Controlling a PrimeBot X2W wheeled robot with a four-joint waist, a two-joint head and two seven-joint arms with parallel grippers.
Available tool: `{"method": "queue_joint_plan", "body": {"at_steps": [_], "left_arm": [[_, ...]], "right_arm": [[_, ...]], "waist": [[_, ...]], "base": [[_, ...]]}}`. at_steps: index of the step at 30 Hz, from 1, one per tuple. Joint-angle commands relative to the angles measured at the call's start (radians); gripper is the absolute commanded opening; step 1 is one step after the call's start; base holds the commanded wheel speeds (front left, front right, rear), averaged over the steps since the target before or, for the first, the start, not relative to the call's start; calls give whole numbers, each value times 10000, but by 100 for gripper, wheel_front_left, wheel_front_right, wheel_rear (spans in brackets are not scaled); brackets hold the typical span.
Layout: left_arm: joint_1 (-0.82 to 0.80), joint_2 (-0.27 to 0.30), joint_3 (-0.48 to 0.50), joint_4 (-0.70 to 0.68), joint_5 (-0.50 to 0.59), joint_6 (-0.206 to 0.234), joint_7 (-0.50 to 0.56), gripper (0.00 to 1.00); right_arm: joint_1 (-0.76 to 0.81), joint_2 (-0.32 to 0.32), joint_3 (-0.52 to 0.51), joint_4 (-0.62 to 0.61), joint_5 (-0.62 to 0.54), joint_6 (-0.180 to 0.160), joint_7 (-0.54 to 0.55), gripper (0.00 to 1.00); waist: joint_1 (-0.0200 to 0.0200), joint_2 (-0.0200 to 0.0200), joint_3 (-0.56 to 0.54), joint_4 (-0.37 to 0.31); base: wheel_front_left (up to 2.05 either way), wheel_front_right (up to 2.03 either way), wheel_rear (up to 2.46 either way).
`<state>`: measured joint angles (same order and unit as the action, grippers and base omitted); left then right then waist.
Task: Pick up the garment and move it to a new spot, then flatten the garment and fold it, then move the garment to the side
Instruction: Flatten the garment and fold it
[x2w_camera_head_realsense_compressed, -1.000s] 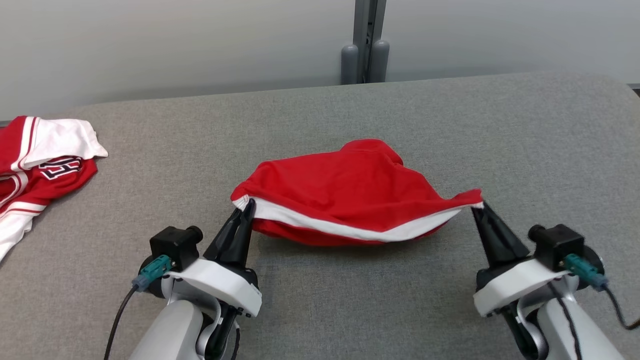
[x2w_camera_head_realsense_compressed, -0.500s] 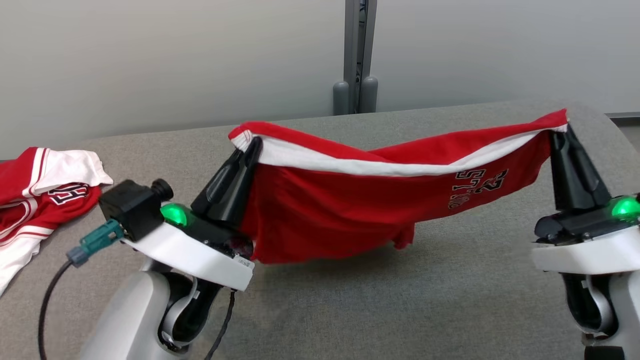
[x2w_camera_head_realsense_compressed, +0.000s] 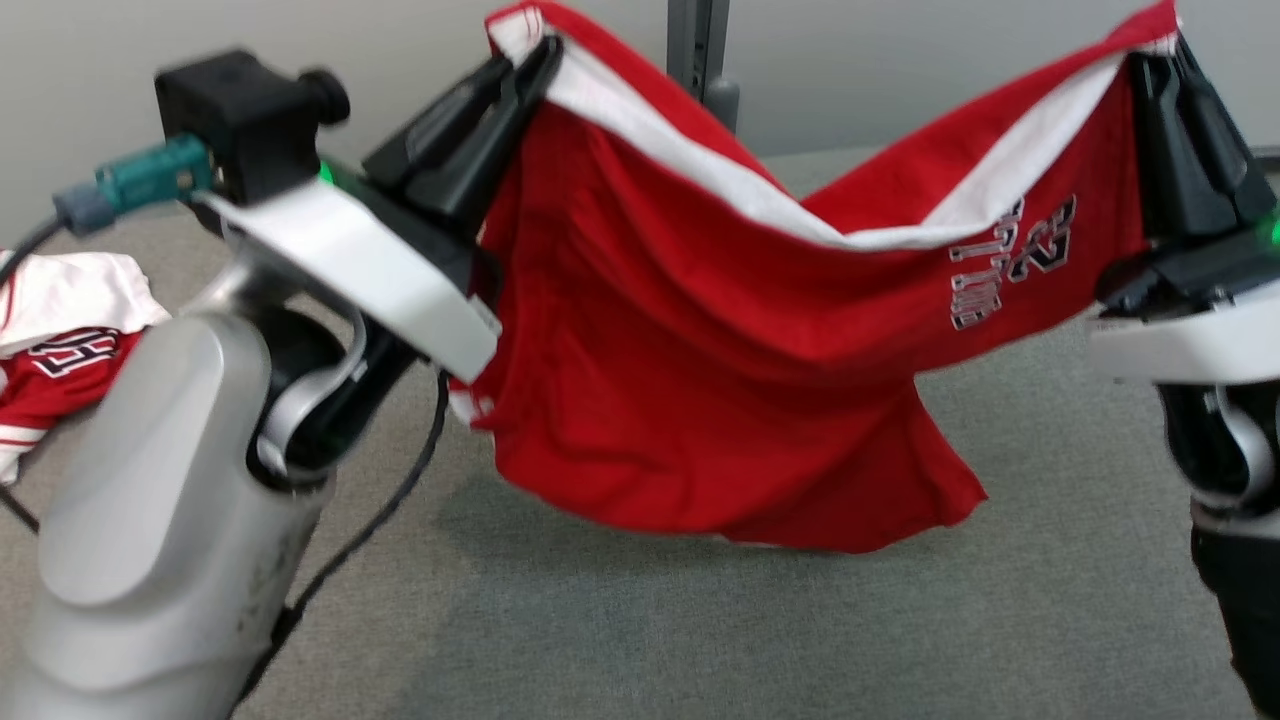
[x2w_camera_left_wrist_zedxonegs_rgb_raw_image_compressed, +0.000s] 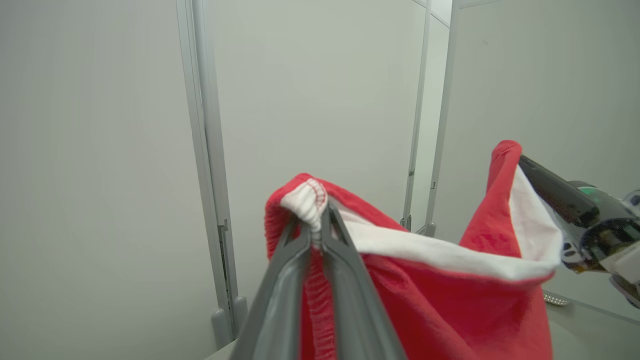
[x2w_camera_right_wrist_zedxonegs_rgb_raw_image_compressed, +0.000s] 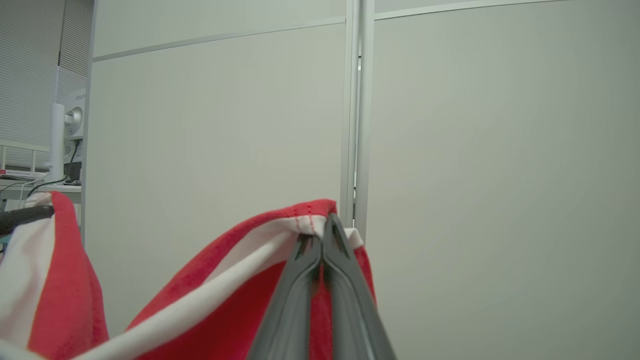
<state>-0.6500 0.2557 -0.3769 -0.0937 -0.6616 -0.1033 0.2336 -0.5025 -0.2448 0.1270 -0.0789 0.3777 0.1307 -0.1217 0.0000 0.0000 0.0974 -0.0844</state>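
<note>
Garment (x2w_camera_head_realsense_compressed: 700, 350), red with a white band (x2w_camera_head_realsense_compressed: 700, 165) along its top edge, hangs in the air between my two claws, above the grey table (x2w_camera_head_realsense_compressed: 700, 640). My left claw (x2w_camera_head_realsense_compressed: 540, 55) is clamped on the bunched band at one top corner; my right claw (x2w_camera_head_realsense_compressed: 1160, 60) is pinched tight on the other top corner, fingers pressed together over the cloth. The band sags in a curve between the two grips. Below it the red cloth drapes down, its lower hem loose over the table; I cannot tell whether it touches. Pale lettering (x2w_camera_head_realsense_compressed: 985, 270) shows near my right claw. Another red and white shirt (x2w_camera_head_realsense_compressed: 60, 370) lies on the table at my far left, well apart.
</note>
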Motion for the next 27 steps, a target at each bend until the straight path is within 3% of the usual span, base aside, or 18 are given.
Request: {"method": "queue_joint_plan", "body": {"at_steps": [1,7,12,17,21,27], "left_arm": [[-744,8,-13,331,60,-36,133,0],[-4285,-123,24,2517,656,-114,321,0],[-7680,-281,-24,5487,1701,-107,-523,0],[-9029,-296,12,7301,2283,121,-1745,0],[-9212,-330,-45,8751,2548,150,-3017,0],[-8562,-242,-357,10359,2394,-166,-4094,0]], "right_arm": [[-653,-90,126,350,68,1,62,0],[-4186,19,432,2417,331,1,-28,0],[-7870,473,681,4995,-382,1,-677,0],[-9297,1281,417,6645,-705,1,-1236,0],[-9444,1767,808,7701,-672,1,-1439,0],[-8453,1921,1756,7540,-406,1,-1456,0]], "waist": [[0,0,777,-194],[0,0,2564,-563],[0,0,4208,-1093],[0,0,5054,-1409],[0,0,5659,-1578],[0,0,5945,-1546]], "base": [[0,0,0],[0,0,0],[0,0,0],[0,0,0],[0,0,0],[0,0,0]]}}
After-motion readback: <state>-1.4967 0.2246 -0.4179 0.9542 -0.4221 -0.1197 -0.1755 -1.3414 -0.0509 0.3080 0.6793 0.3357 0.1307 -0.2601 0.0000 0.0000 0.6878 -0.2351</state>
